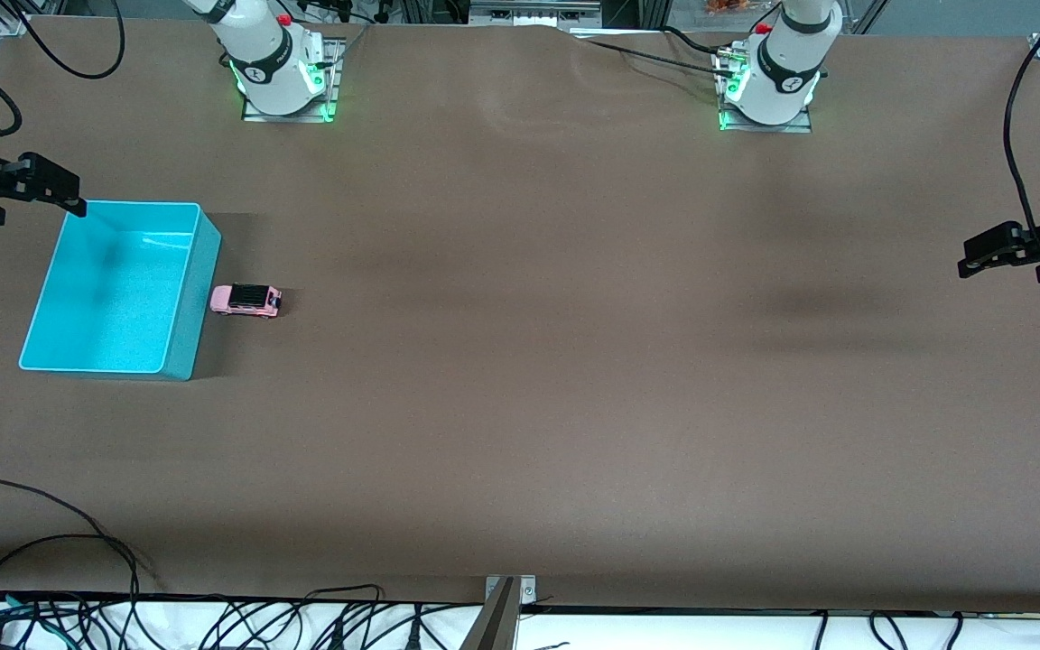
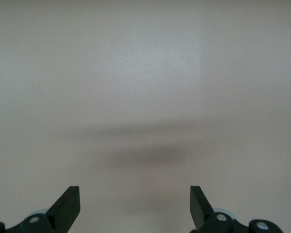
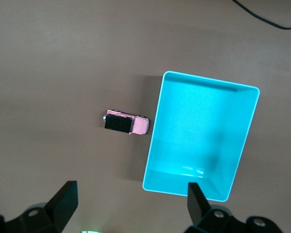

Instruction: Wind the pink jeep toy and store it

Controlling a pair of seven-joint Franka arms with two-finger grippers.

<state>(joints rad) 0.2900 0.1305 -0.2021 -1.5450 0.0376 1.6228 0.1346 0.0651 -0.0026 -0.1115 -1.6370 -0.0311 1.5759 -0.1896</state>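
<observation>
The pink jeep toy [image 1: 246,300] stands on its wheels on the brown table, right beside the long wall of the empty turquoise bin [image 1: 188,298]. The right wrist view shows the jeep [image 3: 126,123] and the bin [image 3: 154,141] from high up. My right gripper [image 1: 69,194] is open and empty, up in the air by the bin's corner at the right arm's end of the table; its own view shows it too [image 3: 132,191]. My left gripper [image 1: 980,255] is open and empty, up over the left arm's end of the table, with only bare table under it [image 2: 135,194].
The two arm bases [image 1: 283,72] [image 1: 768,86] stand at the table's back edge. Loose black cables [image 1: 51,560] lie along the edge nearest the front camera. A metal bracket [image 1: 502,614] sticks up at that edge's middle.
</observation>
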